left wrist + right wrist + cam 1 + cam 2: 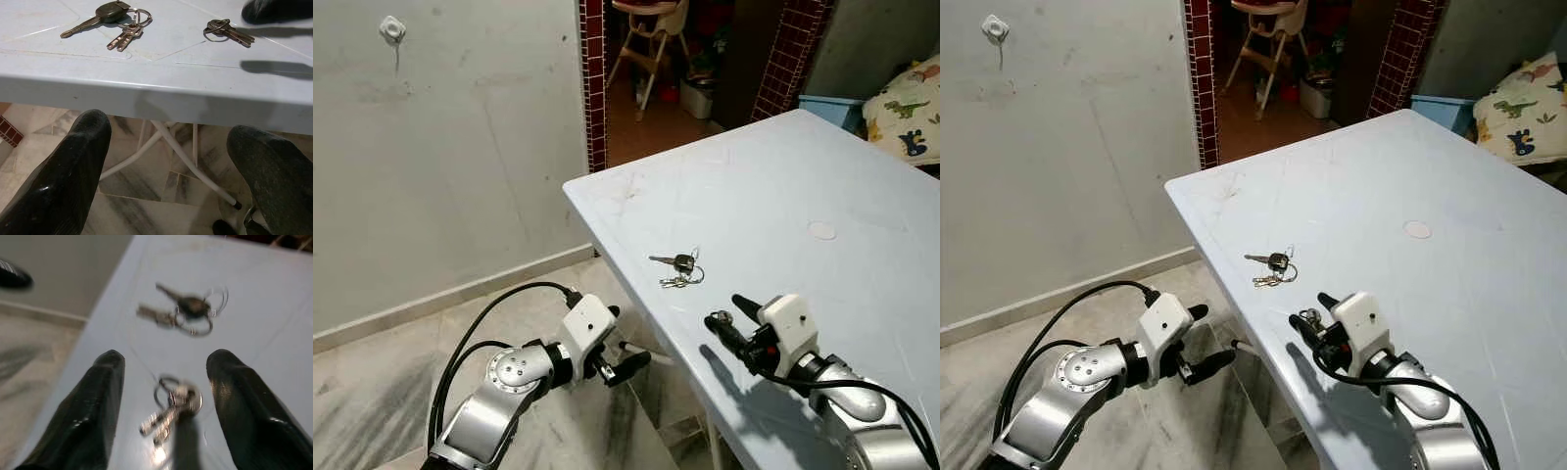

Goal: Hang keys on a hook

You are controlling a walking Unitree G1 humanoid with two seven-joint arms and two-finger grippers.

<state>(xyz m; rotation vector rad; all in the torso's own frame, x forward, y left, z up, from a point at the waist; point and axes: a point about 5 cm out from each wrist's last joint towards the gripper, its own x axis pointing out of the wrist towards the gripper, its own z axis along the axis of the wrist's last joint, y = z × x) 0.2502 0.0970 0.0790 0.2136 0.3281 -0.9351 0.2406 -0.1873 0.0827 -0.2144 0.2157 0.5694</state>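
My arms: silver rounded shells, white wrist blocks, glossy black fingers on left hand point(628, 364) and right hand point(728, 311), black cables looping.

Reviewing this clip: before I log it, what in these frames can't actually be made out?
- Hook: tiny in the eye views, high on the wall; its shape can't be read.
- Small key bunch: blurred in the right wrist view, between the open right gripper fingers; number of keys unclear. In the left eye view the gripper mostly hides it.
- Table legs: its top hides most of them.
- Left gripper: open, off the table edge.
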